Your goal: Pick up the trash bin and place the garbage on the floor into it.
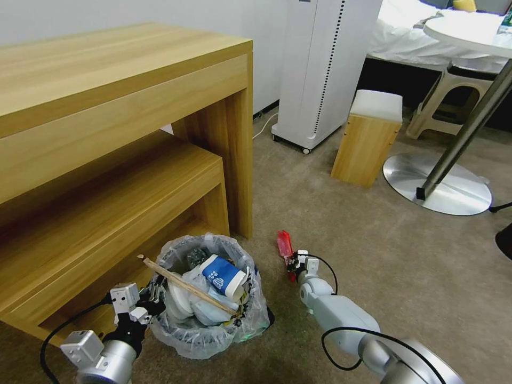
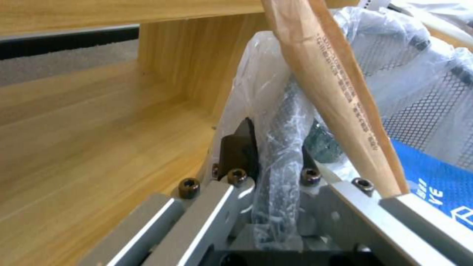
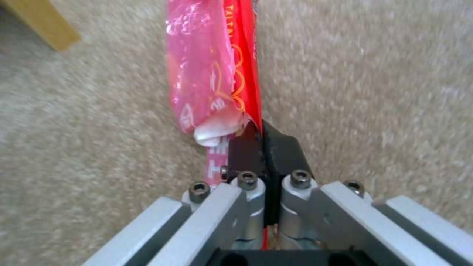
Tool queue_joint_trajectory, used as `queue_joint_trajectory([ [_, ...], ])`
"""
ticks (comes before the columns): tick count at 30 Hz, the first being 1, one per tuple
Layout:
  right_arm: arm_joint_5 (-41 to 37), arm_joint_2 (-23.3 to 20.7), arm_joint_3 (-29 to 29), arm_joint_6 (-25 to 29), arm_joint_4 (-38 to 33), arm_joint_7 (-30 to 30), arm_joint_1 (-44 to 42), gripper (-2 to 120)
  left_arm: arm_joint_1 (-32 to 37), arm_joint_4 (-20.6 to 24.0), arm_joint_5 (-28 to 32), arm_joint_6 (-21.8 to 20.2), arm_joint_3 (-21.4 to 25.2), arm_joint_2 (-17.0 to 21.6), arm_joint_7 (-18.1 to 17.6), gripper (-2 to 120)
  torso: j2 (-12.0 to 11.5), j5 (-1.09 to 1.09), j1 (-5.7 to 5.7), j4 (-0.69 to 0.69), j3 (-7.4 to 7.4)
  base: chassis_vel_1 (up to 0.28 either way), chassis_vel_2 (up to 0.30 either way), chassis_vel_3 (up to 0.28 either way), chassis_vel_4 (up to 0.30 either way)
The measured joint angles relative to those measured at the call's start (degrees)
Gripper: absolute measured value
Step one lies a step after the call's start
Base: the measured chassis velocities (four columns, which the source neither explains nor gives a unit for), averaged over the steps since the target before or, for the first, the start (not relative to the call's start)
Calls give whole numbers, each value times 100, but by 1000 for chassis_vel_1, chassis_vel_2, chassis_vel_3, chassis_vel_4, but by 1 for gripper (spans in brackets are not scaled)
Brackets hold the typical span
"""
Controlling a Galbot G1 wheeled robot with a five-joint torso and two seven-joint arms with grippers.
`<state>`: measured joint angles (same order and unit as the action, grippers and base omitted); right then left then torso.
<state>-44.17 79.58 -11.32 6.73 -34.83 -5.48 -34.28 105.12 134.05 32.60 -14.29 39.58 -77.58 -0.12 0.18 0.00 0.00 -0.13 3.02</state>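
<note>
The trash bin, black with a clear wrinkly liner, sits low by the front corner of the wooden desk. It holds a blue-white cup, a wooden stick lying across the top, and white items. My left gripper is shut on the bin's near-left rim; in the left wrist view its fingers pinch the rim and liner beside the stick. To the right of the bin, my right gripper is shut on a red wrapper, which stands up from the closed jaws over the carpet.
A wooden desk with a lower bench fills the left. A white tower appliance, a wooden stool, a round table's metal base and a plastic stool stand behind. Open carpet lies to the right.
</note>
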Motion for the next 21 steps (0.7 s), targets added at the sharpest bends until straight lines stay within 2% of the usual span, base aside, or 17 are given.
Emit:
queue_joint_trajectory([
  [3,-36,-140,-17,48,-344,1,-145,0,-65,-69,28,0,30,35,-13,2,0,0,0,0,0,0,0,0,0],
  [5,-162,-464,-30,119,-1111,-23,-442,0,-146,-209,55,0,51,80,-25,2,0,0,0,0,0,0,0,0,0],
  [6,-162,-464,-30,119,-1111,-23,-442,0,-146,-209,55,0,51,80,-25,2,0,0,0,0,0,0,0,0,0],
  [9,-278,-951,-32,179,-2046,-22,-826,0,-227,-352,61,1,56,105,-32,2,0,3,0,1,0,0,0,0,0],
  [10,-278,-951,-32,179,-2046,-22,-826,0,-227,-352,61,1,56,105,-32,2,0,3,0,1,0,0,0,0,0],
  [13,-408,-1827,31,266,-3250,-134,-1332,0,-306,-553,60,2,45,143,-34,2,0,1,0,-3,0,0,0,0,0],
  [14,-408,-1827,31,266,-3250,-134,-1332,0,-306,-553,60,2,45,143,-34,2,0,1,0,-3,0,0,0,0,0],
  [16,-456,-2301,124,309,-4122,-202,-1602,0,-356,-672,52,9,20,158,-32,2,1,0,0,-4,0,0,0,0,0],
  [17,-456,-2301,124,309,-4122,-202,-1602,0,-356,-672,52,9,20,158,-32,2,1,0,0,-4,0,0,0,0,0],
  [18,-486,-2535,200,328,-4638,-236,-1745,0,-382,-738,32,13,11,158,-31,2,1,1,0,-1,0,0,0,0,0],
  [20,-508,-2639,239,331,-4882,-253,-1801,0,-391,-770,21,14,4,157,-33,2,2,0,0,-1,0,0,0,0,0],
  [21,-556,-2815,284,334,-5324,-292,-1877,0,-395,-803,7,15,-4,153,-33,2,1,1,0,0,0,0,0,0,0],
])
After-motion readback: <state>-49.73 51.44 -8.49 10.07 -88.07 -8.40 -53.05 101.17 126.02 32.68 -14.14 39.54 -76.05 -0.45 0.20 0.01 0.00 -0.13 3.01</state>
